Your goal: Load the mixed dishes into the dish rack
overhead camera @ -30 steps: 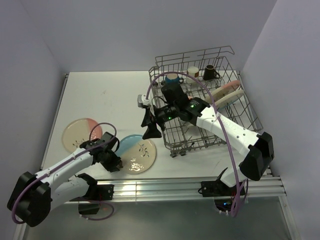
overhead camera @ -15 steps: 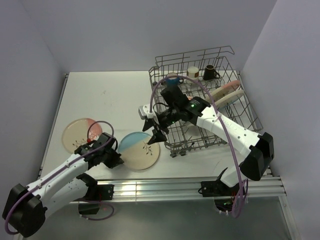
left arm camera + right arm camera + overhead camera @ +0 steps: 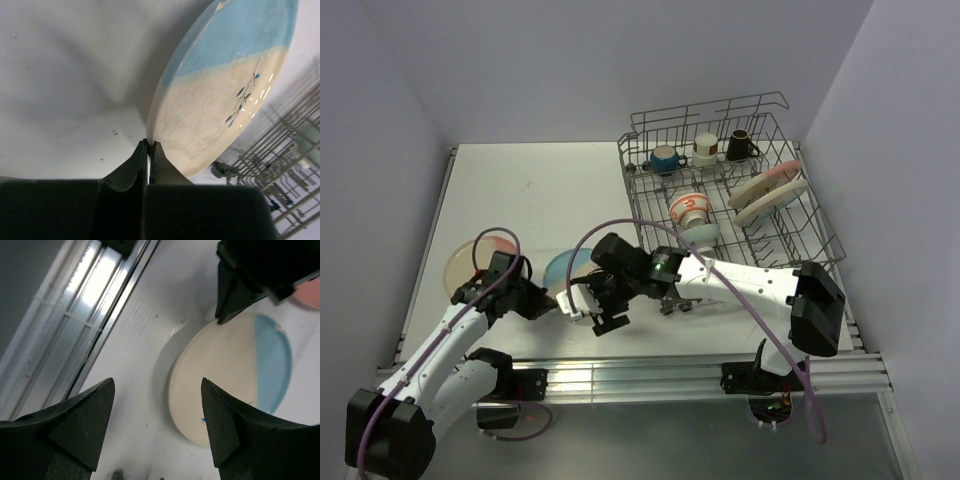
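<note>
— One plate, half blue: where is it sitting?
— I am pinching its rim tight in my left pincer, holding it tilted above the table, left of the rack; my right pincer is hovering open beside it.

Enclosed on three sides by plain, pale lavender-grey walls: back wall, left wall, right wall. Unmarked, matt finish throughout.

White rectangular table set against the back wall. Matt top, with a few small dark specks left of centre. Ribbed silver aluminium rail along the near edge, catching bright reflections. Dull grey surface below the rail, nature not determinable.

Even, diffuse lighting; soft-edged shadows on the tabletop.
</note>
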Action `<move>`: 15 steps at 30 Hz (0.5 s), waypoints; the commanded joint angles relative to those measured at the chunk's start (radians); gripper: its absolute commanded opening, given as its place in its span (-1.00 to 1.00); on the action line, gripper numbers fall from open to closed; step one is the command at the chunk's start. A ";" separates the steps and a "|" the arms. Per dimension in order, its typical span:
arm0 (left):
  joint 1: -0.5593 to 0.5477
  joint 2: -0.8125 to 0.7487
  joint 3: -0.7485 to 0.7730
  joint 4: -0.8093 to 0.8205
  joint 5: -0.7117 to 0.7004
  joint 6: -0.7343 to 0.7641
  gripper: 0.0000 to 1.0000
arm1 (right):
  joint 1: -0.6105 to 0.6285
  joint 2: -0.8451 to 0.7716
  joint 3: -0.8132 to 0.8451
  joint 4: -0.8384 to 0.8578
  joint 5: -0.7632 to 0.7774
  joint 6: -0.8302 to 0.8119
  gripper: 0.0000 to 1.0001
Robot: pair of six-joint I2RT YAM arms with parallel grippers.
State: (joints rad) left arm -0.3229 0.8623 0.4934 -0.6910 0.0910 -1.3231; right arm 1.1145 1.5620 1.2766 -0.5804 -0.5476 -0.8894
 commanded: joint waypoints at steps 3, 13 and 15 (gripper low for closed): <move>0.107 -0.022 0.068 0.094 0.165 0.077 -1.00 | 0.096 0.038 -0.144 0.388 0.329 0.217 0.59; 0.197 -0.040 0.036 0.142 0.335 0.090 -1.00 | 0.130 0.204 -0.212 0.772 0.741 0.299 0.54; 0.206 -0.052 0.028 0.145 0.361 0.087 -1.00 | 0.131 0.237 -0.214 0.813 0.773 0.279 0.54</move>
State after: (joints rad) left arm -0.1307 0.8532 0.5030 -0.6514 0.3222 -1.2411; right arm 1.2457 1.7714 1.0710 0.0456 0.0895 -0.6178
